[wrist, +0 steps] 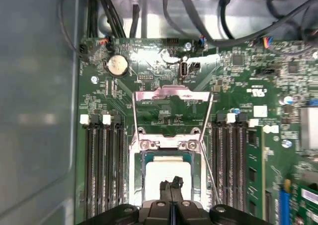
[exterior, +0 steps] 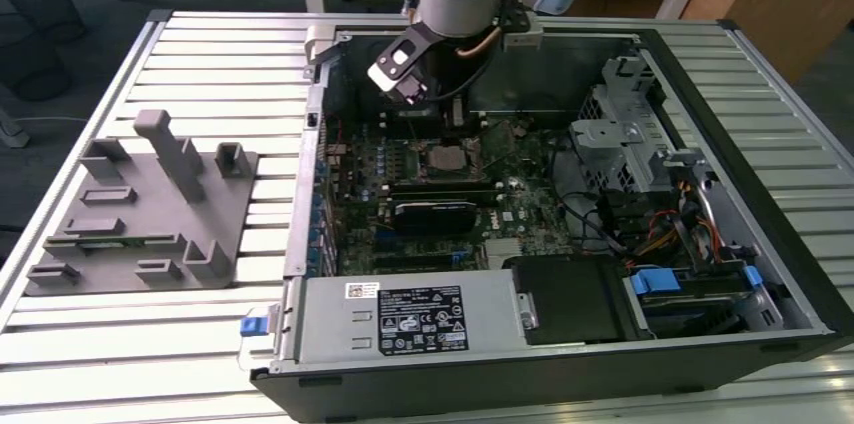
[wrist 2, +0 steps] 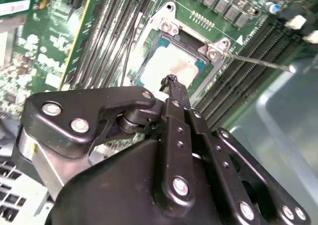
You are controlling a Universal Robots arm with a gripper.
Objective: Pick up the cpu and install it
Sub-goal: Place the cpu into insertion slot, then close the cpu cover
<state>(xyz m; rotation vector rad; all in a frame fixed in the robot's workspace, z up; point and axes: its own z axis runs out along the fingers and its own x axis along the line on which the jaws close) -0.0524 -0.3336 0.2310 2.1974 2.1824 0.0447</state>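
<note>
The cpu [wrist: 160,172] lies flat in the open socket on the green motherboard, silvery-white top up; it shows as a pale square [wrist 2: 174,65] in the second wrist view. The socket [exterior: 451,157] sits near the middle of the board inside the computer case. My gripper [wrist: 171,183] hangs just above the cpu's middle, its two black fingers pressed together with nothing between them; its tip [wrist 2: 171,80] points down at the chip. The socket's metal load plate [wrist: 171,100] is swung open away from the chip, and its thin lever [wrist 2: 258,62] sticks out sideways.
Black memory slots [wrist: 102,170] flank the socket on both sides. Cables [wrist: 198,16] hang beyond the board near the case wall. In the case, a power supply [exterior: 414,319] and drive bays [exterior: 641,144] stand around the board. A grey fixture [exterior: 147,204] sits on the table at the exterior view's left.
</note>
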